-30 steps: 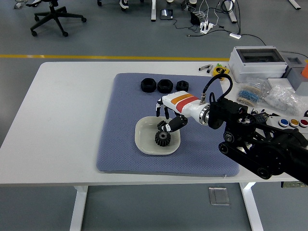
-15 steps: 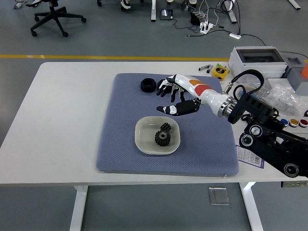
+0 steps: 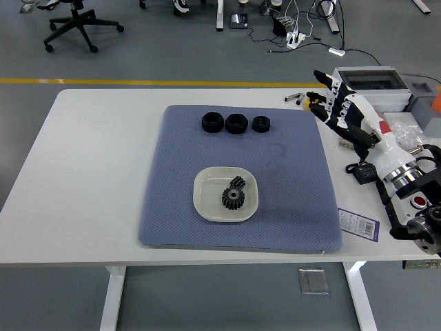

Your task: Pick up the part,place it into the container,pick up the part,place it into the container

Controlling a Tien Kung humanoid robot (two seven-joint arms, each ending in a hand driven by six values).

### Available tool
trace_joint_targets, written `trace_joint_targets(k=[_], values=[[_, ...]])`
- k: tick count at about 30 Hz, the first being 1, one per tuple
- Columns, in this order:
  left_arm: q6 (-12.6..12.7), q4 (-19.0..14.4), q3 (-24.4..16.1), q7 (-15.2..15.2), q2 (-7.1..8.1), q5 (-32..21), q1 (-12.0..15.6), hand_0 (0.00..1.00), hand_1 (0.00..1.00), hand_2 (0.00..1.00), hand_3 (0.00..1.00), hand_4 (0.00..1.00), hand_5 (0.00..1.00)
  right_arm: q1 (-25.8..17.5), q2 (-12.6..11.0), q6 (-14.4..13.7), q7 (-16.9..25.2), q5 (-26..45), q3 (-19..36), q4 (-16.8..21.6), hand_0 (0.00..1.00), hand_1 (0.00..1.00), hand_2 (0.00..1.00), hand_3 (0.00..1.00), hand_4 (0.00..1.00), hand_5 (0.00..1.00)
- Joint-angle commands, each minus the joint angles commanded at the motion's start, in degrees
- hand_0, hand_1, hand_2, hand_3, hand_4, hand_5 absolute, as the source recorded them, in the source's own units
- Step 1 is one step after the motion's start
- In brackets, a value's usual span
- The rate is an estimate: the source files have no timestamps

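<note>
We are seeing two gear parts [image 3: 234, 194] lying in the white container [image 3: 204, 195] on the blue mat [image 3: 172, 179]; our right hand [image 3: 348, 114] is hovering released at right, risking snagging the clutter [image 3: 406, 138] there.

You see a matt, woven-looking blue-grey mat [image 3: 296, 200] on the smooth white table [image 3: 89, 179]. The cream dish [image 3: 207, 200] looks glossy; its dark gears [image 3: 233, 195] look dull, toothed metal.

One high head view overlooks the table [image 3: 89, 172].
</note>
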Motion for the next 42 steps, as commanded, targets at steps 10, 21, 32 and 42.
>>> trace_joint_targets(k=[10, 21, 32, 42], values=[[-0.26, 0.00, 0.47, 0.95, -0.65, 2.09, 0.27, 0.903, 0.871, 0.875, 0.580, 0.514, 0.705, -16.97, -0.40, 3.72, -7.49, 4.48, 11.76, 9.11, 0.803, 0.821, 0.886, 0.906, 0.998, 0.719], [-2.02, 0.00, 2.23, 2.10, -1.43, 5.45, 0.91, 0.898, 0.867, 0.869, 0.583, 0.511, 0.704, -22.72, 9.01, 4.13, -9.50, -6.62, 20.37, 10.28, 0.785, 0.799, 0.839, 0.857, 0.998, 0.761], [-2.65, 0.00, 0.29, 2.87, -0.15, 8.89, 1.37, 0.892, 0.861, 0.861, 0.577, 0.510, 0.709, -27.54, 15.28, 4.72, -11.50, -8.96, 28.16, 12.43, 0.760, 0.773, 0.817, 0.836, 0.998, 0.798], [-2.91, 0.00, 0.59, 2.96, 0.48, 9.28, 1.12, 0.891, 0.859, 0.862, 0.576, 0.510, 0.710, -29.85, 17.28, 5.08, -16.01, -11.98, 33.38, 14.23, 0.741, 0.759, 0.802, 0.830, 0.998, 0.801]])
